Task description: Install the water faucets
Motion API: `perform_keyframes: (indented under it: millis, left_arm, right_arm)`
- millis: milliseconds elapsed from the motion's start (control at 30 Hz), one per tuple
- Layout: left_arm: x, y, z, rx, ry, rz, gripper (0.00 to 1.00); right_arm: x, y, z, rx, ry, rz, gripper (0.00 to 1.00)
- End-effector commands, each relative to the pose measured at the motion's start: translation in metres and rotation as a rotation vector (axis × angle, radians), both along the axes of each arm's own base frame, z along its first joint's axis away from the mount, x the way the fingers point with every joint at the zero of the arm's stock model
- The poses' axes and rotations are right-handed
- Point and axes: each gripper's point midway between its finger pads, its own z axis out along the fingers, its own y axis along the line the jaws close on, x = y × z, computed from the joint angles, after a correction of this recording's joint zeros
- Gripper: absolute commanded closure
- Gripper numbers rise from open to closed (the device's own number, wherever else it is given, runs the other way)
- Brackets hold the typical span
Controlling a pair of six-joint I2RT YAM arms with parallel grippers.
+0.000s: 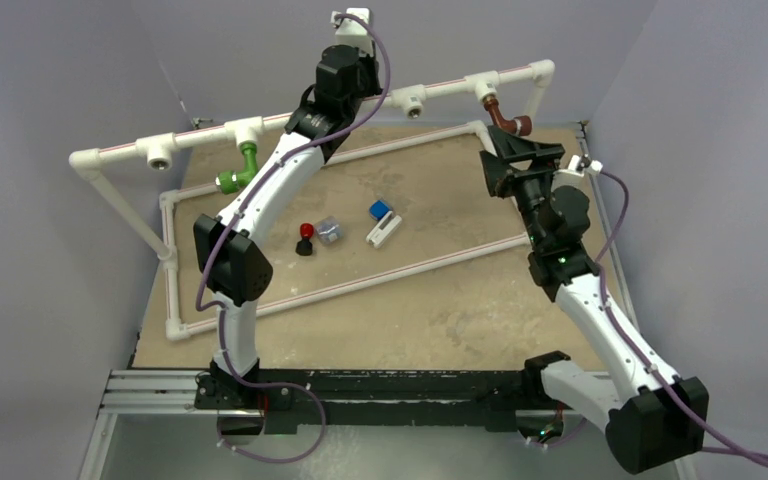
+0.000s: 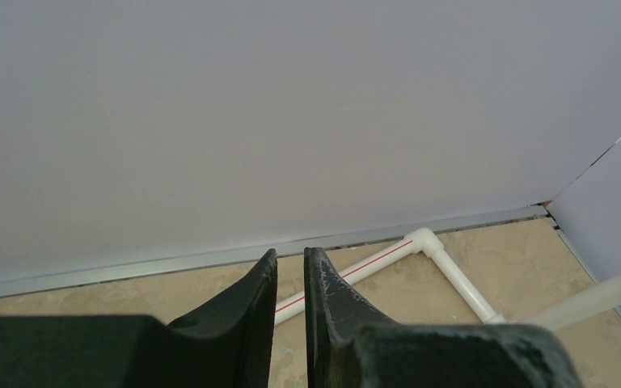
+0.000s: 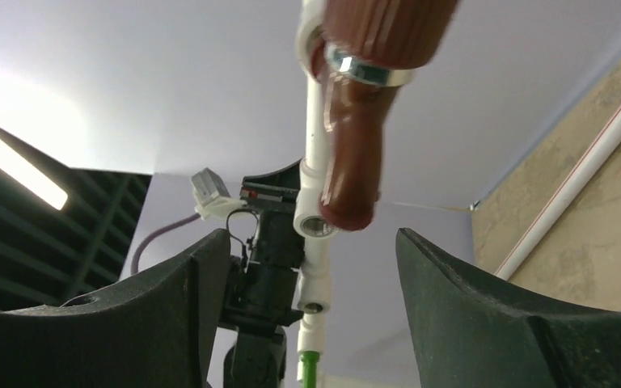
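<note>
The reddish-brown faucet (image 1: 505, 117) hangs from a tee on the raised white pipe bar (image 1: 440, 90) at the back right. My right gripper (image 1: 516, 148) is open just below it and does not touch it. In the right wrist view the faucet's spout (image 3: 354, 153) hangs above the wide gap of the right gripper (image 3: 311, 236). The green faucet (image 1: 241, 166) hangs from a tee on the left, and its tip shows small in the right wrist view (image 3: 308, 368). My left gripper (image 1: 354, 45) is raised near the bar's middle; in its wrist view it (image 2: 290, 257) is shut and empty, facing the back wall.
A red-and-black knob (image 1: 305, 238), a small grey piece (image 1: 329, 230) and a blue-white block (image 1: 383, 221) lie inside the flat white pipe frame (image 1: 380, 277) on the table. The frame's corner (image 2: 423, 240) shows beyond the left fingers. Walls stand close at back and sides.
</note>
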Motion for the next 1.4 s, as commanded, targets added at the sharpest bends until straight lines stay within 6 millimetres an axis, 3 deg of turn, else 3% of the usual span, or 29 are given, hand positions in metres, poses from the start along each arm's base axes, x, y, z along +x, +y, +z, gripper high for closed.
perform_keyframes:
  millis: [0,167,333,400,500,600,767,900,1000,1167,1367]
  left_arm:
    - [-0.020,-0.013,-0.117,0.174,0.313,-0.070,0.83]
    - [-0.019,-0.011,-0.114,0.178,0.308,-0.069,0.83]
    - [-0.019,-0.008,-0.112,0.182,0.304,-0.066,0.83]
    - [-0.020,-0.008,-0.111,0.184,0.305,-0.067,0.83]
    - [-0.020,-0.007,-0.110,0.180,0.303,-0.070,0.83]
    - [-0.022,-0.008,-0.108,0.177,0.303,-0.078,0.83]
    - [-0.022,-0.007,-0.106,0.173,0.301,-0.082,0.83]
    - [-0.022,-0.009,-0.104,0.167,0.299,-0.091,0.83]
    - [-0.022,-0.010,-0.105,0.165,0.303,-0.094,0.83]
    - [-0.023,-0.010,-0.113,0.172,0.318,-0.095,0.83]
    - [-0.022,-0.010,-0.113,0.171,0.318,-0.098,0.83]
  right_arm:
    - [-0.016,-0.008,0.026,-0.212,-0.114,-0.050,0.24]
    - [-0.030,-0.018,0.021,-0.471,-0.169,-0.107,0.21]
    - [-0.043,-0.040,0.019,-0.731,-0.203,-0.212,0.21]
    - [-0.049,-0.048,0.024,-0.838,-0.235,-0.257,0.21]
    - [-0.055,-0.045,0.033,-1.043,-0.351,-0.262,0.22]
    - [-0.050,-0.048,0.039,-1.275,-0.408,-0.285,0.21]
    - [-0.045,-0.056,0.031,-1.551,-0.438,-0.306,0.20]
    - [-0.035,-0.058,0.010,-1.840,-0.484,-0.265,0.19]
    - [-0.035,-0.062,0.006,-1.970,-0.511,-0.306,0.18]
    - [-0.040,-0.048,0.007,-2.179,-0.671,-0.347,0.18]
    - [-0.031,-0.061,-0.001,-2.491,-0.626,-0.507,0.17]
